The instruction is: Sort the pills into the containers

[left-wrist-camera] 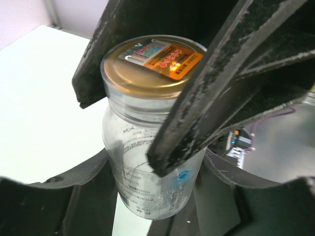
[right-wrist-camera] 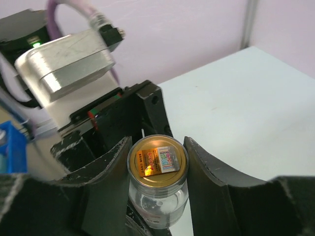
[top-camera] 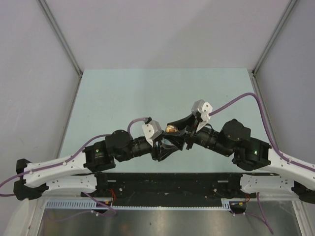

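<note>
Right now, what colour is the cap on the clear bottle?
Gold-tan cap, with an orange and silvery sticker on top; best seen in the left wrist view.

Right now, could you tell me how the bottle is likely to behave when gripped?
Probably light: the bottle looks clear and mostly empty. Its smooth round wall may slip or turn when squeezed. The lid looks stiff.

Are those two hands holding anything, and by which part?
Yes, a small clear bottle. The left hand grips its clear body, and the right hand pinches its gold cap.
</note>
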